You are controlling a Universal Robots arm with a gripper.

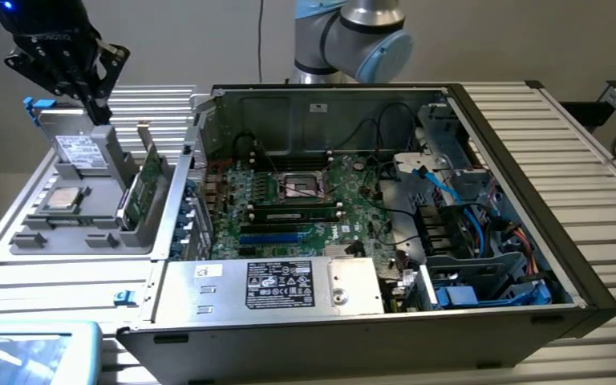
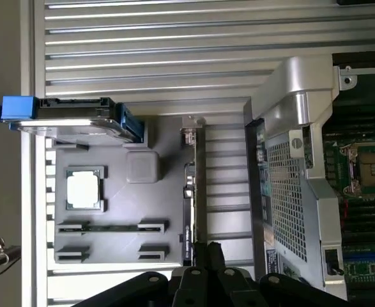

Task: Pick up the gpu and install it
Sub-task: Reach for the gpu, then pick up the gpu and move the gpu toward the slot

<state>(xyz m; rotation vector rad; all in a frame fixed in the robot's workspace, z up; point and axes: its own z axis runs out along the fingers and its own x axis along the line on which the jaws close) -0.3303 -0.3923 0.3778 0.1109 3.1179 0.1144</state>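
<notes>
The gpu (image 1: 151, 172) stands on edge in a slot of the grey holder tray (image 1: 73, 233), its green board facing the computer case. In the wrist view the gpu (image 2: 191, 192) is a thin dark edge with its silver bracket at one end. My black gripper (image 1: 99, 111) hangs high above the gpu, at the tray's side next to the case. In the wrist view my gripper (image 2: 208, 251) is shut, with nothing between its fingers, and its tips sit close to the card's near end.
The open computer case (image 1: 522, 200) lies to the exterior view's right of the tray, with the motherboard (image 1: 297, 200) and power supply (image 1: 281, 285) exposed. The tray also holds a silver hard drive (image 2: 72, 118), a CPU (image 2: 85, 190) and a memory stick (image 2: 110, 227). The table (image 1: 73, 281) is ribbed metal.
</notes>
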